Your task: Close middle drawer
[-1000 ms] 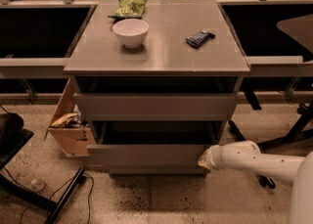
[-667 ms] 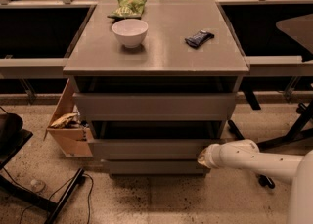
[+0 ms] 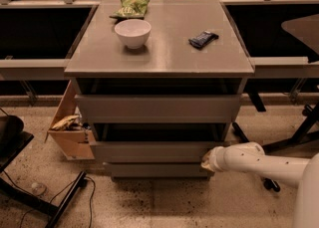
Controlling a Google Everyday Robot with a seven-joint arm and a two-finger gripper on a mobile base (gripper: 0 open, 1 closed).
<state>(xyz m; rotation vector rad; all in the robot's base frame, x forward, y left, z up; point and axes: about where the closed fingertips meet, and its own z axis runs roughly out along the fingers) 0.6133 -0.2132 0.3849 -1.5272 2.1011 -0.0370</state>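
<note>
The middle drawer (image 3: 154, 151) is the grey flat front second from the top of the cabinet (image 3: 159, 57). It stands slightly out from the cabinet, with a dark gap above it under the top drawer (image 3: 157, 108). The lowest drawer (image 3: 154, 170) shows just below. My gripper (image 3: 207, 161), at the end of the white arm (image 3: 259, 162) coming in from the right, is against the right end of the middle drawer's front.
On the cabinet top are a white bowl (image 3: 132, 33), a green bag (image 3: 130, 8) and a dark snack bar (image 3: 203, 39). A cardboard box (image 3: 70, 132) stands at the cabinet's left. Black chair legs (image 3: 65, 199) and cables lie on the floor at left; another chair base is at right.
The middle drawer has slid further into the cabinet, and my gripper and arm have moved forward with its front.
</note>
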